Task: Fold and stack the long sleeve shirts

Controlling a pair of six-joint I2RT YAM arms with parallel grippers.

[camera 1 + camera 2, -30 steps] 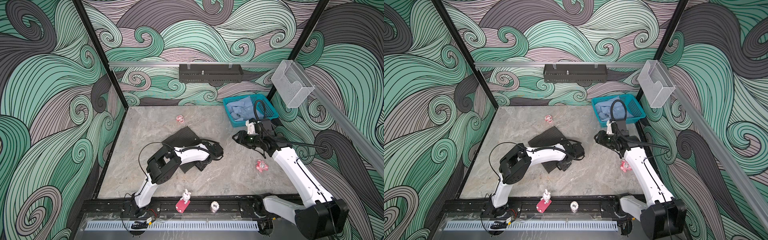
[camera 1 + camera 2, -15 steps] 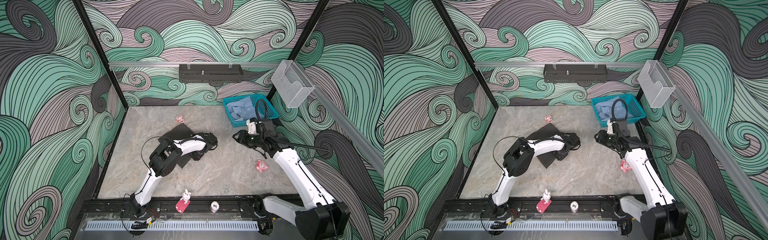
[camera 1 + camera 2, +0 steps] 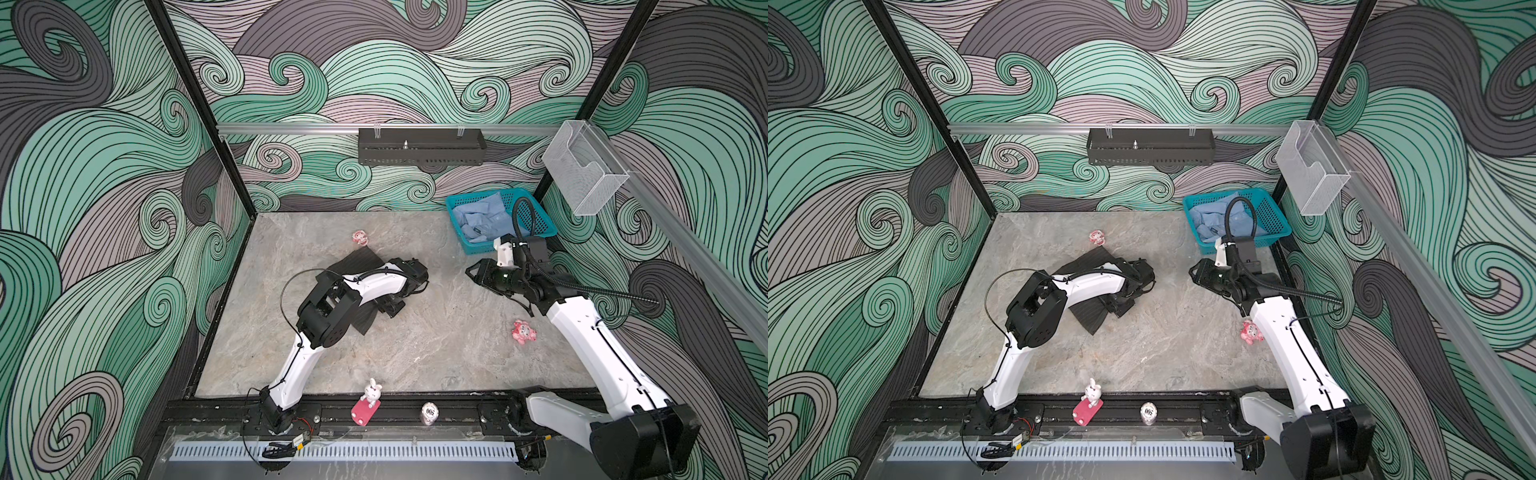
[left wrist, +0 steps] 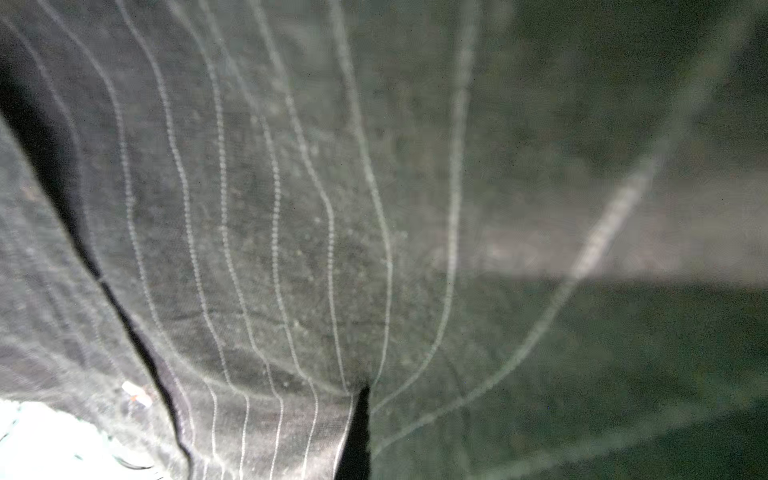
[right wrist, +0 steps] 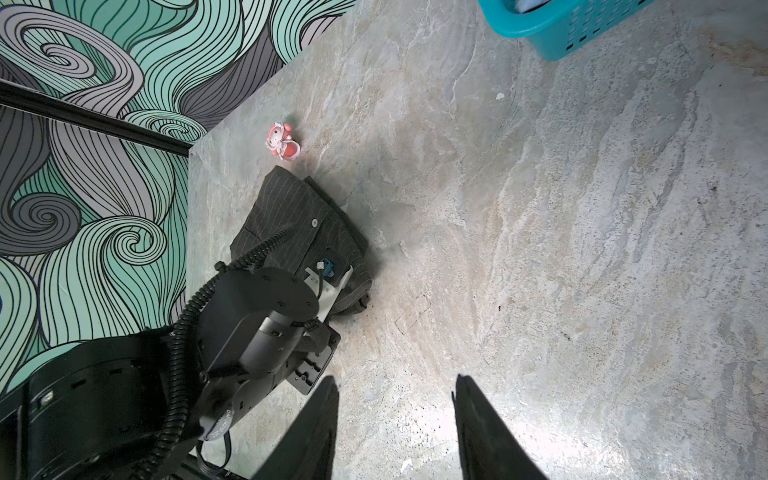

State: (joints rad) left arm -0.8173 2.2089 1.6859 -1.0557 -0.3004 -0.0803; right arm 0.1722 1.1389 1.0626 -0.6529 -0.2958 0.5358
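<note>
The dark charcoal pinstriped shirt (image 3: 358, 266) (image 3: 1090, 266) lies folded left of the table's middle, partly under my left arm. My left gripper (image 3: 392, 306) (image 3: 1121, 306) is down at its right edge, shut on the cloth. In the left wrist view the striped fabric (image 4: 270, 208) fills the frame and bunches at the closed jaw tips (image 4: 362, 399). The light blue shirt (image 3: 482, 220) (image 3: 1219, 218) lies crumpled in the teal basket (image 3: 544, 227) (image 3: 1278, 227). My right gripper (image 3: 471, 272) (image 3: 1194, 272) (image 5: 395, 380) hovers open over bare table, right of the dark shirt (image 5: 286, 208).
Pink toy figures sit behind the dark shirt (image 3: 359, 237) and by the right arm (image 3: 523, 331). A bunny on a pink stand (image 3: 370, 399) and a small round marker (image 3: 430, 412) sit on the front rail. A black tray (image 3: 419, 146) and a clear box (image 3: 582, 170) hang on the walls.
My left gripper has gone from open to shut on the dark shirt's edge, and its arm has shifted back and left. The right arm has not moved.
</note>
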